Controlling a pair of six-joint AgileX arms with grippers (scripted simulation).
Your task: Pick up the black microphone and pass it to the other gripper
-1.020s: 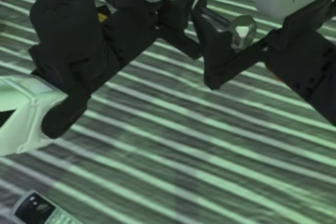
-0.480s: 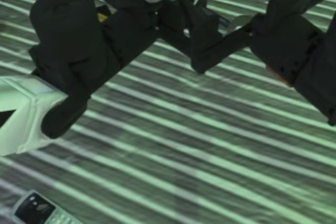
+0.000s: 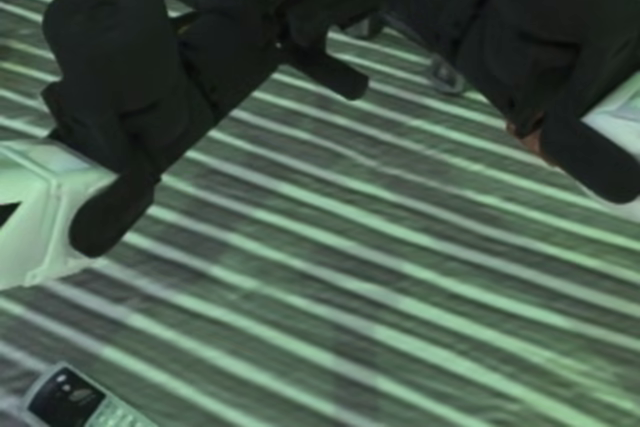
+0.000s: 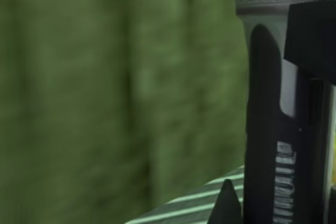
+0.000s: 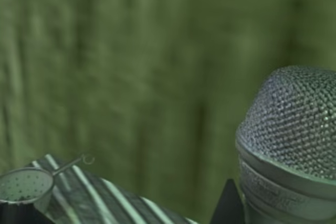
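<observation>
While green wall (image 5: 131, 66) backs the striped table (image 3: 380, 277), left tool (image 3: 335, 2) grips the black microphone (image 4: 268, 145); right tool's state unclear.

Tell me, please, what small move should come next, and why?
Probably close the right gripper on the black microphone: its mesh head looms close in the right wrist view, and the left gripper holds it off the table.

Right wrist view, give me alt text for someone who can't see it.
A microphone with a rounded silver-grey mesh head fills the near corner, close to the camera. Farther off, a small metal strainer sits on the striped table before a blurred green backdrop.
</observation>
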